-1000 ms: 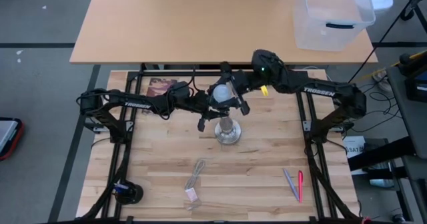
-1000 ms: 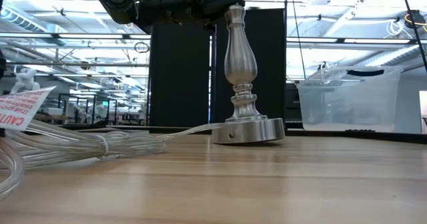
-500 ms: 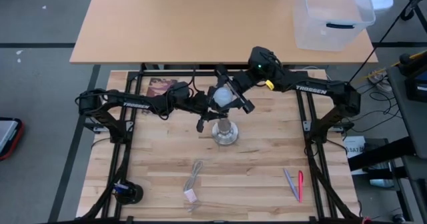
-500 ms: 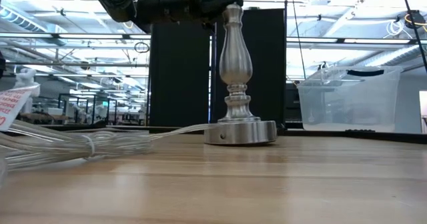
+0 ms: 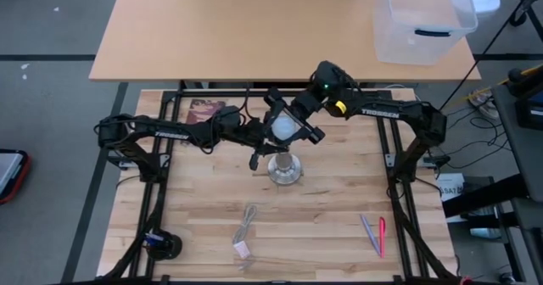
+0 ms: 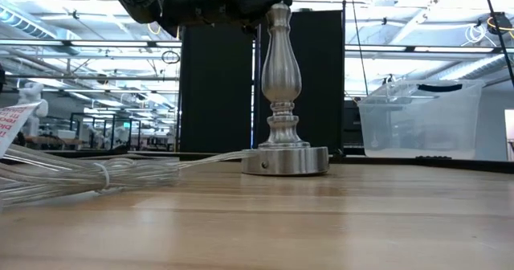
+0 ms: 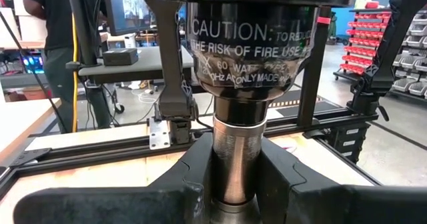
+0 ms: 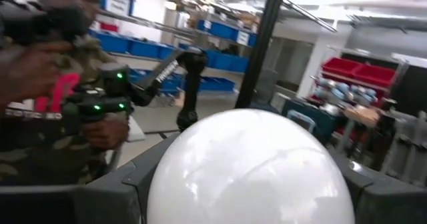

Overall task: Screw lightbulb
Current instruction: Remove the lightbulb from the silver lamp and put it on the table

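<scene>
A: Lightbulb (image 5: 283,125) first; where does it sit?

B: Above the top of the silver stand (image 5: 284,168), near the middle of the wooden counter (image 5: 339,217); in the right wrist view its white globe (image 8: 250,167) fills the lower middle of the frame, so its screw base is hidden; whether the base has entered the socket cannot be told.

A: And the right gripper (image 5: 293,124)?

B: Its fingers are spread around the globe, one on each side, pinching it; only dark edges of them show beside the glass.

A: The left gripper (image 5: 265,141)?

B: Pressed in on the stand's neck just under the black socket (image 7: 248,47), which carries a printed caution notice; the left wrist view shows both fingers (image 7: 193,174) hugging the metal post; the socket's top is cut off by the frame.

A: The low view?

B: The stand's base (image 6: 285,159) rests flat on the counter, with a clear cable (image 6: 88,173) running off beside it; both grippers are mostly cropped above the picture, and the bulb does not show there.

A: Anything farther out?

B: Pens (image 5: 373,234) near the counter's front right; a clear plastic bin (image 5: 424,18) on the farther table; a person (image 8: 47,84) blurred in the room behind.
</scene>
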You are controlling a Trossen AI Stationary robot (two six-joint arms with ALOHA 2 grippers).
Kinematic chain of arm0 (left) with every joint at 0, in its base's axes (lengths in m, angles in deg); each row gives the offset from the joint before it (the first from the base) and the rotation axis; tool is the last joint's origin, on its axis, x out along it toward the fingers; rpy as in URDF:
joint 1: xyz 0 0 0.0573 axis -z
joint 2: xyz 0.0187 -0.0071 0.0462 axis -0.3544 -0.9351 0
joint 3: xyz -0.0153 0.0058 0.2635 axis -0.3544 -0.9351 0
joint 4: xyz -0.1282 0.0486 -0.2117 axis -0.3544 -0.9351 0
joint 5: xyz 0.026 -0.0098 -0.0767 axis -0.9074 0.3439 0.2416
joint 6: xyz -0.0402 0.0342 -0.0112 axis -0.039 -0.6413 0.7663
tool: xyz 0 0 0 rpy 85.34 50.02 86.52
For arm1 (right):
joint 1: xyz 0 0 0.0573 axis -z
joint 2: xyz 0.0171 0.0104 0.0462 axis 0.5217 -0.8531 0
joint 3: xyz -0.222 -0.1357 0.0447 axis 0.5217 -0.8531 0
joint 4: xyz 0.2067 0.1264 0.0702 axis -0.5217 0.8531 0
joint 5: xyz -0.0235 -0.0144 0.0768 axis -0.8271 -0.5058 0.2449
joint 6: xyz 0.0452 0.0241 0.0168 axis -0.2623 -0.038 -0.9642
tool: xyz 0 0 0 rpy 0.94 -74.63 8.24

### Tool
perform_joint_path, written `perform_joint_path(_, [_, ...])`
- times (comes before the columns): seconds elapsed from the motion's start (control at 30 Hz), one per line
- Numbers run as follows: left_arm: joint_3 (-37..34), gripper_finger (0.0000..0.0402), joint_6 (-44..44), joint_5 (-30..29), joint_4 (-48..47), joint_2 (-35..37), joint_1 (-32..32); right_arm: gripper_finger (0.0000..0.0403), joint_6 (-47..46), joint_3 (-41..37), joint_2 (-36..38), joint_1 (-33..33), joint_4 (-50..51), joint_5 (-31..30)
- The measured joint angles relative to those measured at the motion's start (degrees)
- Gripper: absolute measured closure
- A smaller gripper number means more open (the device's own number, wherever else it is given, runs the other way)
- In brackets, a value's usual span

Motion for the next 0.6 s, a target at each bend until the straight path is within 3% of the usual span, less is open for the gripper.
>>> perform_joint_path(0.13, [0.00, 0.0326, 0.03, -0.03, -0.02, 0.01, 0.00, 0.0148, -4.51, 0.04, -1.34, 0.08, -4.55, 0.01])
perform_joint_path(0.37, [0.04, 0.0326, 0.72, -0.42, -0.02, -0.01, -0.04, 0.0130, -7.77, 0.42, -0.87, -0.03, -5.61, -6.96])
perform_joint_path(0.6, [0.04, 0.0326, 0.48, -0.45, -0.13, -0.01, -0.04, 0.0105, -9.45, 0.33, 0.21, -1.05, -4.91, -9.31])
